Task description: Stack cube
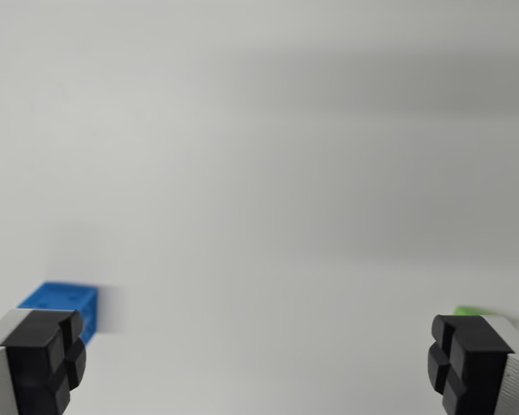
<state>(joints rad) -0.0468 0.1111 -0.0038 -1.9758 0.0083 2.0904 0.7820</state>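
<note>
Gripper [255, 359] spread wide, empty; centre it squarely over blue cube [62, 304] before descending, green cube [477, 311] well apart.

- You're looking at a bare lab-style test bench; plain white surface [268, 173] fills the view
- Only small coloured blocks: blue cube [65, 304]; green cube [477, 310]

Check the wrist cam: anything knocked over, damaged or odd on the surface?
Nothing stands out. The blue cube sits flat behind the finger on the wrist view's left. A green object peeks from behind the right finger, mostly hidden. The hand is open and empty; the white surface is unmarked.
</note>
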